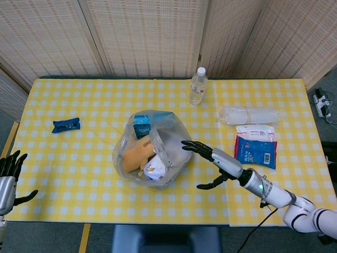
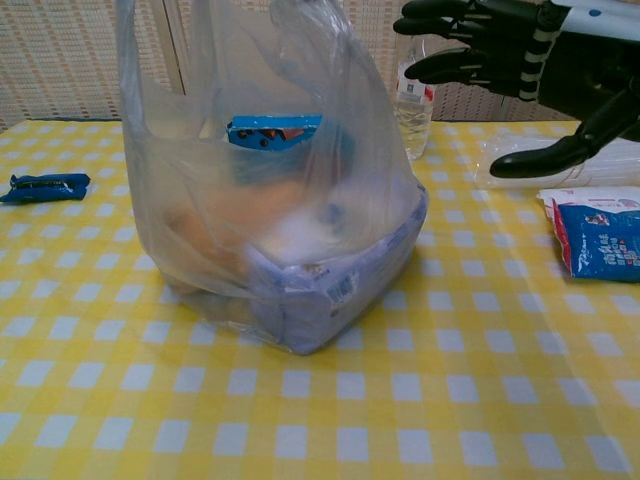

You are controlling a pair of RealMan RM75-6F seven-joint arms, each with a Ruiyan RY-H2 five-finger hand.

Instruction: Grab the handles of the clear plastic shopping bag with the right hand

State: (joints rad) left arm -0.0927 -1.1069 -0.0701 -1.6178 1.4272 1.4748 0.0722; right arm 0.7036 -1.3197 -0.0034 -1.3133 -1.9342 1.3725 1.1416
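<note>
The clear plastic shopping bag (image 1: 152, 155) (image 2: 275, 210) stands in the middle of the table, stuffed with a blue carton, an orange item and other packets. Its handles (image 2: 290, 12) rise to the top edge of the chest view. My right hand (image 1: 211, 161) (image 2: 500, 60) hovers just right of the bag with its fingers spread toward it, holding nothing and apart from the plastic. My left hand (image 1: 9, 176) hovers open at the table's front left corner, far from the bag.
A water bottle (image 1: 198, 86) stands behind the bag. A roll of clear bags (image 1: 247, 114) and a blue-and-white packet (image 1: 255, 147) lie to the right. A small blue wrapper (image 1: 66, 125) lies far left on the yellow checked table (image 1: 79, 200).
</note>
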